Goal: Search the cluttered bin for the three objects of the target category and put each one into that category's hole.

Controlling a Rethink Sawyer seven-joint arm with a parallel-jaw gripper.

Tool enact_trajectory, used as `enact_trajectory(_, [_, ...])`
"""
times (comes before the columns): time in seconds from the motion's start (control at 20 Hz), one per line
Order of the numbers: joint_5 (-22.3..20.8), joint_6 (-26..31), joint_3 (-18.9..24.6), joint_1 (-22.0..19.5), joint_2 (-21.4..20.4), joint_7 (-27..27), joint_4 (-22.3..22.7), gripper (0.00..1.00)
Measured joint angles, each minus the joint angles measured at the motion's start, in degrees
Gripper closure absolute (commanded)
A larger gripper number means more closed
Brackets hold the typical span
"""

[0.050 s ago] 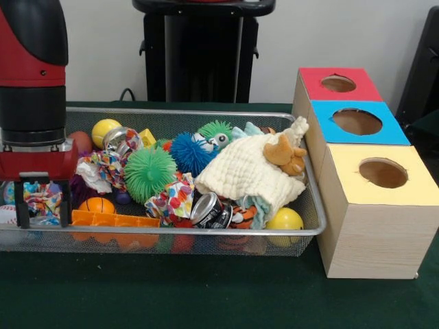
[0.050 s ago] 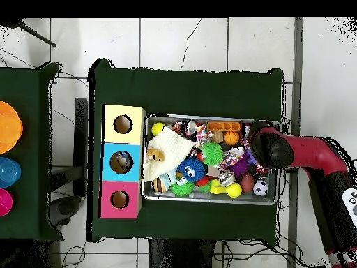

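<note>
Hovering open and empty over the bin's (image 1: 312, 223) end farthest from the box of holes (image 1: 367, 175), the hand (image 1: 42, 203) has the toys lying between them.

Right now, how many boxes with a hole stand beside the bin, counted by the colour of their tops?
Red-topped box: 1
Blue-topped box: 1
Yellow-topped box: 1
Total: 3
</note>
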Motion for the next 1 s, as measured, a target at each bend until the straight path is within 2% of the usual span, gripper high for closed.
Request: enact_trajectory(1.0, [0.1,0.1,1.6,-1.4,0.9,0.0,-0.1,0.00])
